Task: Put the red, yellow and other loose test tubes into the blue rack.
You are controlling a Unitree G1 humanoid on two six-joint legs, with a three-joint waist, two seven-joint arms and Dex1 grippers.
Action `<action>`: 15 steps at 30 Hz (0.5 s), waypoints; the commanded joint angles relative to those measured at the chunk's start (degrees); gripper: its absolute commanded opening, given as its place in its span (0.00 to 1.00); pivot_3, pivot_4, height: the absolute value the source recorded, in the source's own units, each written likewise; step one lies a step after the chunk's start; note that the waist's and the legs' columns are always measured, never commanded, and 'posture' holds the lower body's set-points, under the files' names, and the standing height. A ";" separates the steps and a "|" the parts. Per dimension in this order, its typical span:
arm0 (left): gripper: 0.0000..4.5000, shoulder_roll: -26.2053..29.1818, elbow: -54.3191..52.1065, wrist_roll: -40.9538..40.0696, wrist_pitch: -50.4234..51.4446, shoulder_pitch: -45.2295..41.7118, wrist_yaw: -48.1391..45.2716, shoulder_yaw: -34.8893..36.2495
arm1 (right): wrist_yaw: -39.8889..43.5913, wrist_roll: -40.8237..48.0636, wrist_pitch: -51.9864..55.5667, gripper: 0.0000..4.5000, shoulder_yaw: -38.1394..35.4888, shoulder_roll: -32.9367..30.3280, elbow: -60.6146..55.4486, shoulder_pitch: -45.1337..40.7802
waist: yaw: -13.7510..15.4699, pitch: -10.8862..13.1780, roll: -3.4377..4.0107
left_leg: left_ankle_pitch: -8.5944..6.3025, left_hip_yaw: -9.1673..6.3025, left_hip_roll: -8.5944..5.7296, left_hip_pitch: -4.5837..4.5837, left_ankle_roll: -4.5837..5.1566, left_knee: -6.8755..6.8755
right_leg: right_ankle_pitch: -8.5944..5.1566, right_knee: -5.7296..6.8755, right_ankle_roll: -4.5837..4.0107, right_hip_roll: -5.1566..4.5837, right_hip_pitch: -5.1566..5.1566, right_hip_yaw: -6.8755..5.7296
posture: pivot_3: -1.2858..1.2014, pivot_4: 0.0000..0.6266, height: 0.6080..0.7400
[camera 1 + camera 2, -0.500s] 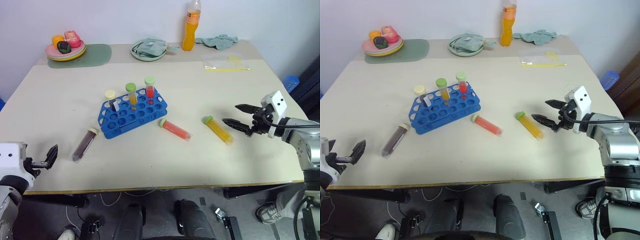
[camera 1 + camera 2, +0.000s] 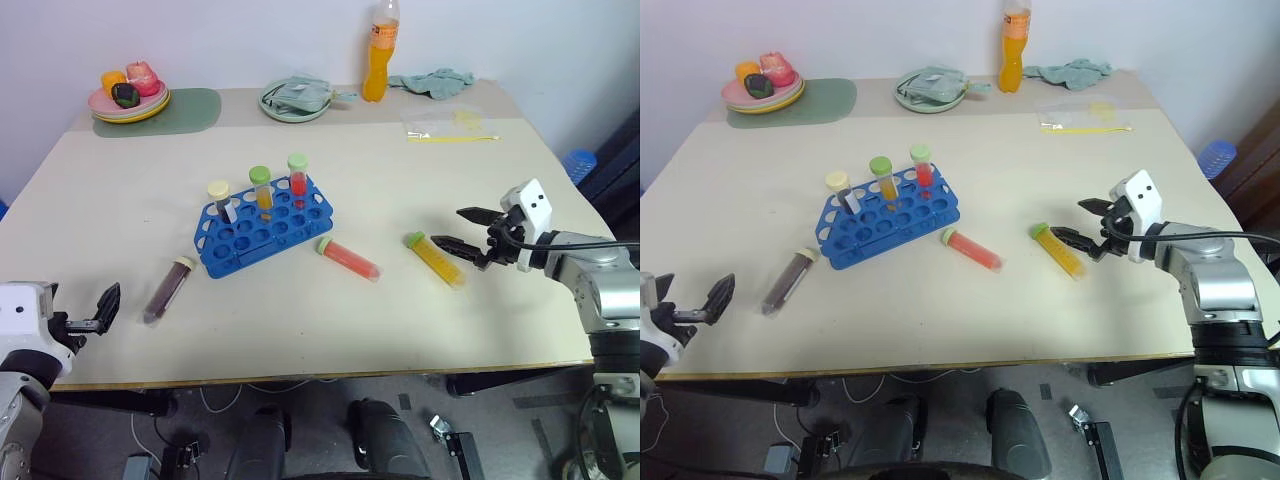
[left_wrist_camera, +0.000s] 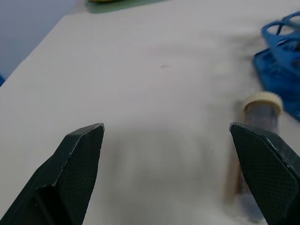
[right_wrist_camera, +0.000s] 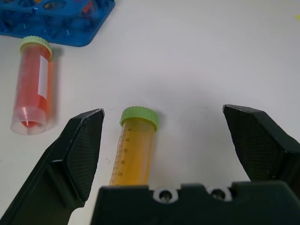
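While three capped tubes stand upright in the back row of the blue rack (image 2: 263,227), three more lie loose on the surface (image 2: 330,340) in the left eye view: a dark tube (image 2: 168,289) near the rack's left end, a red tube (image 2: 349,258) just off its right corner, and a yellow tube (image 2: 436,259) further right. The right claw (image 2: 461,233) is spread wide at the yellow tube's far end, nothing held; judged, it is lining up for a grasp along the tube's length. The left claw (image 2: 99,308) waits open at the near left edge, with the dark tube closest to it.

Right eye view: same layout. Right claw (image 2: 1080,222) sits just beside the yellow tube (image 2: 1058,250), apparently not touching. The red tube (image 2: 973,249) lies between that tube and the rack (image 2: 889,215).

Left wrist view: both fingers (image 3: 79,159) are set far apart. The dark tube (image 3: 257,136) lies ahead toward one finger, cream cap pointing away, a corner of the rack (image 3: 281,61) beyond it.

Right wrist view: the yellow tube (image 4: 135,152) lies between the spread fingers (image 4: 79,150), nearer one of them, green cap away from the wrist; the tube is off-centre, so a shift sideways looks needed before closing. The red tube (image 4: 33,86) lies outside the claw, and the rack (image 4: 56,18) beyond it.
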 commanded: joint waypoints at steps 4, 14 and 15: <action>0.98 1.09 0.16 -0.80 -0.86 -4.36 -0.53 -2.31 | -2.09 4.14 5.28 1.00 -4.40 -0.55 -10.10 2.60 | 0.38 0.00 0.00 | 0.00 -0.01 -0.01 -0.02 0.00 0.01 | 0.00 -0.01 0.00 -0.01 0.00 0.00 | 0.52 0.24 1.00; 0.98 2.90 -0.45 -1.60 -0.14 -7.74 -3.75 -8.33 | -1.59 5.55 10.99 1.00 -2.98 -2.14 -16.87 2.05 | -0.07 0.00 0.00 | 0.00 -0.01 -0.01 0.00 0.00 0.00 | 0.00 0.01 0.00 0.01 0.00 0.00 | 0.52 0.24 1.00; 0.98 3.39 -1.10 -1.62 -0.33 -7.63 -4.82 -9.84 | -1.57 5.45 12.34 1.00 -1.95 -2.52 -18.03 1.00 | -0.08 0.00 0.00 | 0.00 -0.01 -0.01 0.00 0.00 0.00 | 0.00 0.01 0.01 0.01 0.00 0.00 | 0.52 0.24 1.00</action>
